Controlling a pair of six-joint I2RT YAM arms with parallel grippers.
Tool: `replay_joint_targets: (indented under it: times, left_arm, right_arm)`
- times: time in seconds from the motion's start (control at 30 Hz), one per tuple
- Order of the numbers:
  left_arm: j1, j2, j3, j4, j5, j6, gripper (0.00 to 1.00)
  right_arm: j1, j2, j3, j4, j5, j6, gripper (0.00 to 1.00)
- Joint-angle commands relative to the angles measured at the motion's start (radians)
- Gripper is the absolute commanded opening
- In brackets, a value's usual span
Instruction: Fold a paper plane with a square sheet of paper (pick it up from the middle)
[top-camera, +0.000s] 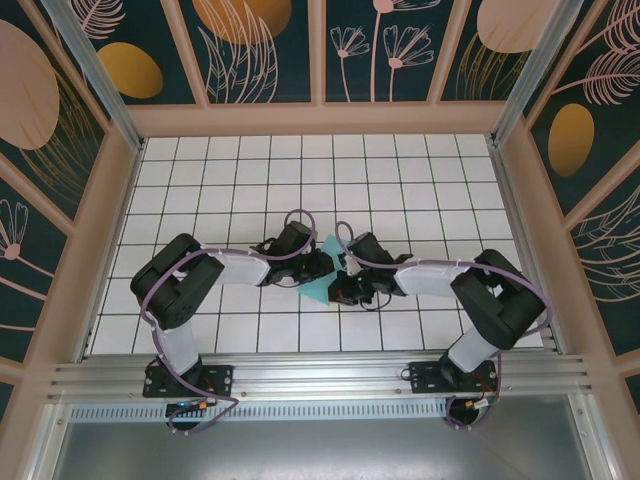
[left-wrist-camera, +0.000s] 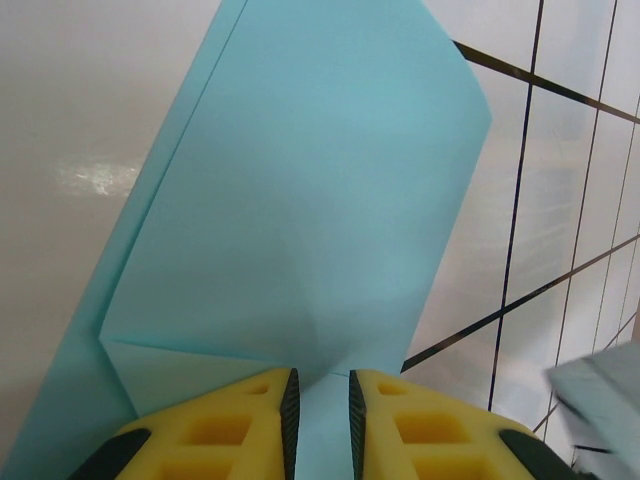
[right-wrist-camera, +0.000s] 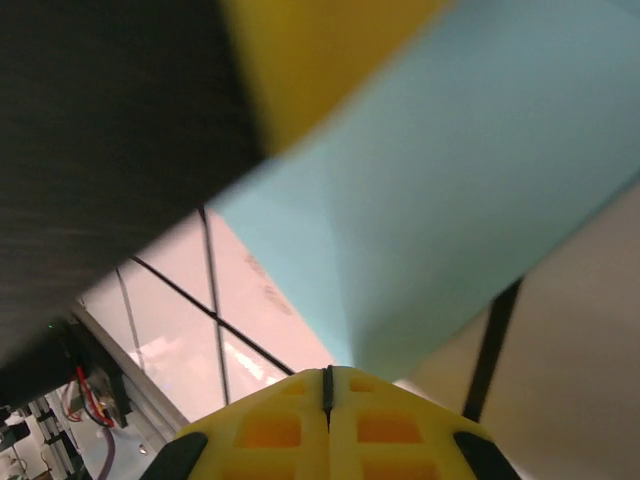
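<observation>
The square sheet of paper (top-camera: 320, 290), light turquoise, lies folded into overlapping flaps on the white grid table between both arms. In the left wrist view the paper (left-wrist-camera: 300, 200) stretches away from my left gripper (left-wrist-camera: 320, 385). Its jaws stand narrowly apart, with a lighter layer of paper showing in the gap. My left gripper (top-camera: 325, 265) meets the paper from the left. My right gripper (top-camera: 346, 285) comes in from the right. Up close, my right gripper (right-wrist-camera: 327, 372) is shut, its tip at the edge of the paper (right-wrist-camera: 450, 200). Nothing shows in its seam. A yellow finger (right-wrist-camera: 320, 60) of the left gripper crosses above.
The gridded table (top-camera: 250, 180) is walled by pink frame posts and patterned panels on three sides. An aluminium rail (top-camera: 320, 375) with both arm bases runs along the near edge. Both arms (top-camera: 180, 285) fold inward, crowding the middle of the table.
</observation>
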Motion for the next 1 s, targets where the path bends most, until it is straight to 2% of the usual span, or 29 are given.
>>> replay_joint_targets:
  times: [0.0, 0.17, 0.37, 0.53, 0.7, 0.8, 0.97]
  left_arm:
    - [0.001, 0.011, 0.007, -0.035, -0.008, 0.021, 0.25]
    - [0.002, 0.015, 0.011, -0.036, -0.006, 0.025, 0.25]
    - [0.001, 0.019, 0.013, -0.044, -0.013, 0.021, 0.25]
    - [0.001, 0.019, 0.006, -0.042, -0.015, 0.019, 0.25]
    - [0.001, 0.014, 0.008, -0.045, -0.016, 0.024, 0.24]
    - [0.001, 0.017, 0.012, -0.044, -0.016, 0.024, 0.24]
    - [0.001, 0.016, 0.013, -0.045, -0.015, 0.024, 0.25]
  right_arm:
    - [-0.007, -0.011, 0.043, 0.010, 0.014, 0.000, 0.02]
    - [-0.005, 0.074, 0.050, 0.034, -0.005, 0.023, 0.02]
    - [-0.003, 0.087, -0.037, 0.012, 0.035, 0.026, 0.01]
    - [-0.001, 0.047, -0.006, -0.031, 0.060, 0.000, 0.02]
    - [-0.002, 0.003, 0.033, -0.019, 0.028, 0.004, 0.03]
    - [0.002, 0.028, 0.016, 0.016, -0.002, 0.021, 0.03]
    - [0.018, 0.104, -0.014, -0.001, 0.029, 0.030, 0.03]
